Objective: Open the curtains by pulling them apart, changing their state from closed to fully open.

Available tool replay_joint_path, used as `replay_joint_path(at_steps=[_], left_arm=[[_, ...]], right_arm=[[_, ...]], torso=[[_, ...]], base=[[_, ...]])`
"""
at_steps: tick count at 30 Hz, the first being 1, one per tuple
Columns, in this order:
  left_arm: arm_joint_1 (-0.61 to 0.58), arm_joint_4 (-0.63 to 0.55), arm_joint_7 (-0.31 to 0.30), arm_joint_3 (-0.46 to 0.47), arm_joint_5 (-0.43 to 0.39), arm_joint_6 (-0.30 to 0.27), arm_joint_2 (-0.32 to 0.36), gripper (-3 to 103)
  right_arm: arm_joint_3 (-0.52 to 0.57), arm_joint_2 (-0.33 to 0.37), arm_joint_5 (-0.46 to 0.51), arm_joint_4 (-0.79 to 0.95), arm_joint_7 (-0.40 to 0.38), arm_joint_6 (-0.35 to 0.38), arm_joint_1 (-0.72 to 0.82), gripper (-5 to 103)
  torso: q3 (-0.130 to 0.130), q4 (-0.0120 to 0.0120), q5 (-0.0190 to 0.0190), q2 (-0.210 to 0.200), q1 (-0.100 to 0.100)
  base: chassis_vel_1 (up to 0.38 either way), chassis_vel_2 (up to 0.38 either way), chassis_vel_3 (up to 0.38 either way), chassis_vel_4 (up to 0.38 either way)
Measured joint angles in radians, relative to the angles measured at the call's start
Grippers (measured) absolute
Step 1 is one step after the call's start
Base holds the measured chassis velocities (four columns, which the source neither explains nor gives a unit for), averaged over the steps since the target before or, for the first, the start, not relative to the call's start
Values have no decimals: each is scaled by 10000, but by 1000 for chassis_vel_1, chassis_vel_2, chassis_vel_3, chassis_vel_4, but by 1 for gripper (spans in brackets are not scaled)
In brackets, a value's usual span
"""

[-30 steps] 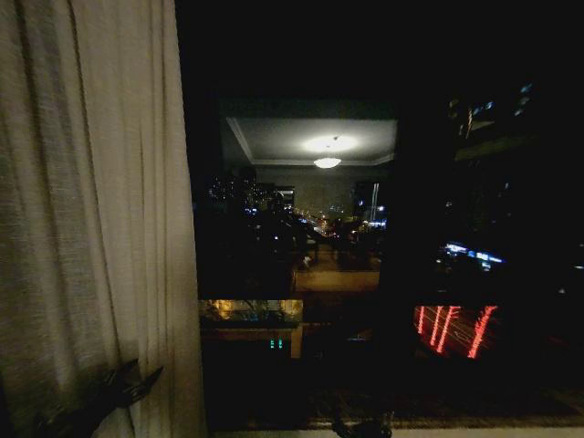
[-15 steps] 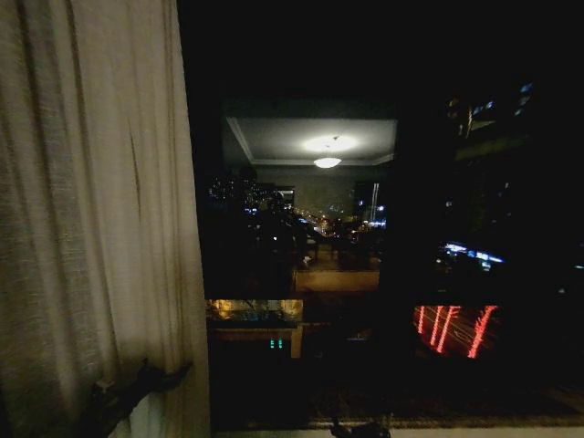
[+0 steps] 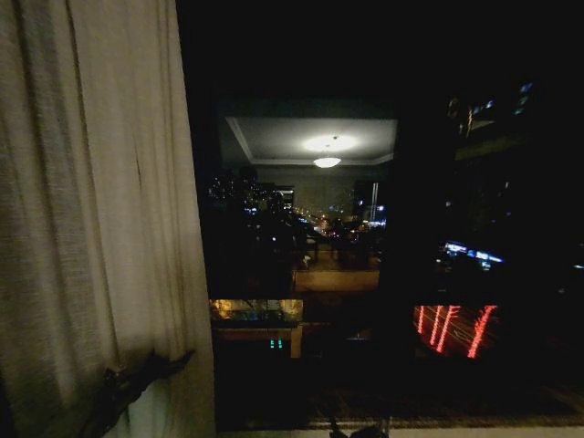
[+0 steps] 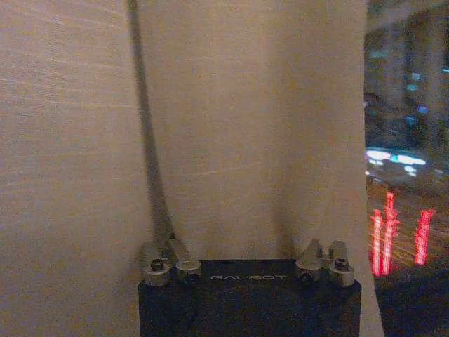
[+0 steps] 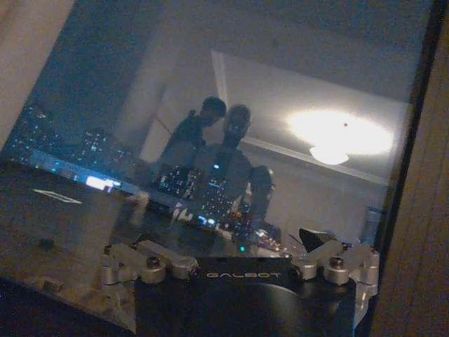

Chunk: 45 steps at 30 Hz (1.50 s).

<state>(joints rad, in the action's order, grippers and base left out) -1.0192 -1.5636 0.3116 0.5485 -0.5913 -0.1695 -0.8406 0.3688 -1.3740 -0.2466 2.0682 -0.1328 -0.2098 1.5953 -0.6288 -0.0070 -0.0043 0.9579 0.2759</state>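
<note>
One sheer curtain panel (image 3: 91, 210), light and limp, fills the frame's left; left tool (image 3: 146, 372) at its lower edge, closure unclear.

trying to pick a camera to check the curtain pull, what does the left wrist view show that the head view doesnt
Left wrist view alone: the weave of the left curtain panel up close, with a dark fold running down it, right in front of the left gripper.

Head view alone: the whole scene, with the panel gathered at the left, the dark window glass uncovered beside it, a ceiling lamp reflected in it, and the right gripper low at the bottom edge.

Both: the panel, the left gripper against it, and the red lights outside.
</note>
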Motion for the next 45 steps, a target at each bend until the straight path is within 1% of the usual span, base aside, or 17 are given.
replay_joint_path(at_steps=[3, 7, 8, 11, 14, 18, 27, 30, 31, 32, 35, 36, 39, 40, 43, 44, 45], left_arm=[[-116, -44, -373, 220, -145, 0, -29, 61], [-167, 208, -431, 501, -313, 62, 91, 45], [-167, 208, -431, 501, -313, 62, 91, 45], [-189, 456, -893, 882, -511, 108, 176, 29], [-194, 576, -1244, 1176, -674, 107, 175, 24], [-102, 1064, -1436, 1692, -852, 155, 237, 3], [-73, 1934, -1839, 2678, -1123, 358, 602, 2], [-45, 2097, -2312, 2902, -1150, 401, 705, 2], [43, 2082, -2736, 2960, -1165, 293, 694, 2], [43, 2082, -2736, 2960, -1165, 293, 694, 2], [417, 1788, -4206, 2939, -1278, -313, 523, 2], [417, 1788, -4206, 2939, -1278, -313, 523, 2], [1093, 1608, -6400, 2599, -1224, -909, 238, 2], [1093, 1608, -6400, 2599, -1224, -909, 238, 2], [1345, 1671, -7038, 2496, -1159, -982, 123, 2], [1636, 1846, -7701, 2450, -1077, -1036, -16, 2], [1806, 2101, -8035, 2531, -890, -1034, -59, 2]], right_arm=[[-87, 0, -74, -24, -1, -6, -19, 100], [-133, 0, -99, -26, -1, -4, -98, 100], [-133, 0, -99, -26, -1, -4, -98, 100], [-175, 0, -118, -97, 2, 3, -158, 100], [-239, 0, -124, -133, 9, 6, -175, 100], [-290, 0, -123, -186, 29, 11, -254, 100], [-221, 0, -1, -260, 59, -5, -255, 100], [-193, 0, 162, -291, 203, -33, -279, 100], [-210, 0, 187, -296, 231, -50, -301, 100], [-210, 0, 187, -296, 231, -50, -301, 100], [-296, 0, 208, -303, 260, -59, -329, 100], [-296, 0, 208, -303, 260, -59, -329, 100], [-313, 0, 255, -318, 267, -94, -322, 100], [-313, 0, 255, -318, 267, -94, -322, 100], [-281, 0, 333, -325, 270, -108, -310, 100], [-183, 0, 436, -334, 283, -130, -302, 100], [-74, 0, 525, -342, 310, -148, -308, 100]], torso=[[0, 1, 0, 0, 0], [0, 0, -1, 1, 0], [0, 0, -1, 1, 0], [0, 1, -3, 1, 0], [0, -2, -3, 1, 0], [0, 0, -3, 1, 0], [0, 2, -1, 1, -1], [0, 3, -1, 1, -1], [0, 3, -2, 1, -1], [0, 3, -2, 1, -1], [0, -1, -2, 1, 0], [0, -1, -2, 1, 0], [0, -3, 0, 0, -1], [0, -3, 0, 0, -1], [0, -4, 1, 0, 0], [0, -5, 0, 0, -1], [0, -5, 0, 1, 0]], base=[[0, 0, 0, 0], [0, 0, 0, 0], [0, 0, 0, 0], [0, 0, 0, 0], [0, 0, 0, 0], [0, 0, 0, 0], [0, 0, 0, 0], [0, 0, 0, 0], [0, 0, 0, 0], [0, 0, 0, 0], [0, 0, 0, 0], [0, 0, 0, 0], [0, 0, 0, 0], [0, 0, 0, 0], [0, 0, 0, 0], [0, 0, 0, 0], [0, 0, 0, 0]])
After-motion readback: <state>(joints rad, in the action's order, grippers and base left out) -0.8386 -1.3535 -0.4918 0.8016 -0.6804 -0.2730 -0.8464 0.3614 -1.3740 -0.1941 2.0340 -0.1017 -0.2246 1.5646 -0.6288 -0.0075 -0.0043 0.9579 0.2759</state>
